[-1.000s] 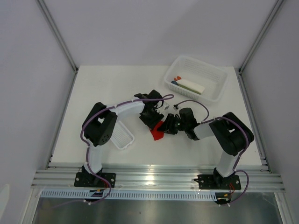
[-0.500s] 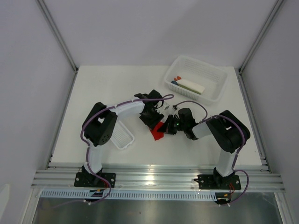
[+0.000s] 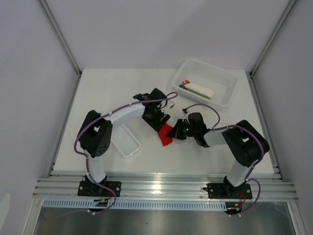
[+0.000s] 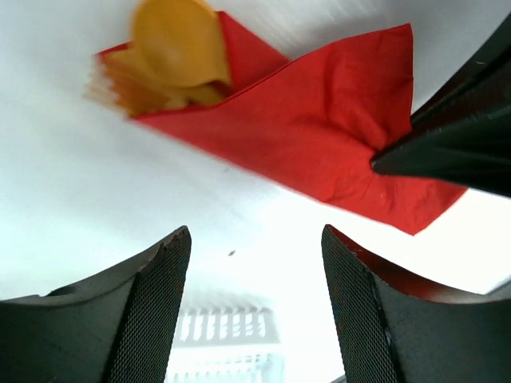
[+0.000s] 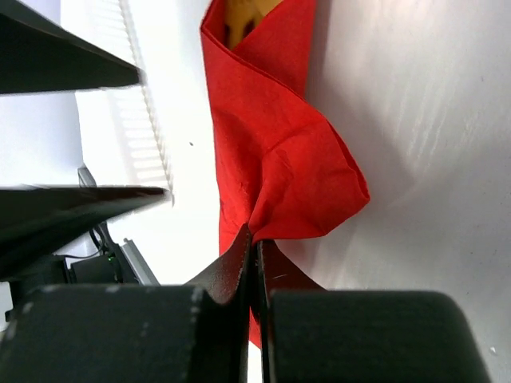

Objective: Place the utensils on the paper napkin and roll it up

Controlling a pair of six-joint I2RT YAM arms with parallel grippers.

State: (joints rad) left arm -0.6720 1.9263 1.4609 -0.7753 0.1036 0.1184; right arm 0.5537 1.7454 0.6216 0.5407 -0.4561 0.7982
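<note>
Paper napkin (image 3: 166, 137): red, near the table's middle, folded loosely over the utensils, not a tight roll.
Utensils (image 4: 172, 48): orange, spoon head poking out of the fold's end.
Right gripper (image 5: 251, 243): pinched closed on a napkin fold.
Left gripper (image 4: 254, 243): spread wide, empty, at the napkin's 11 o'clock.
Progress: loading looks done and rolling seems partway, with tightening to come.
</note>
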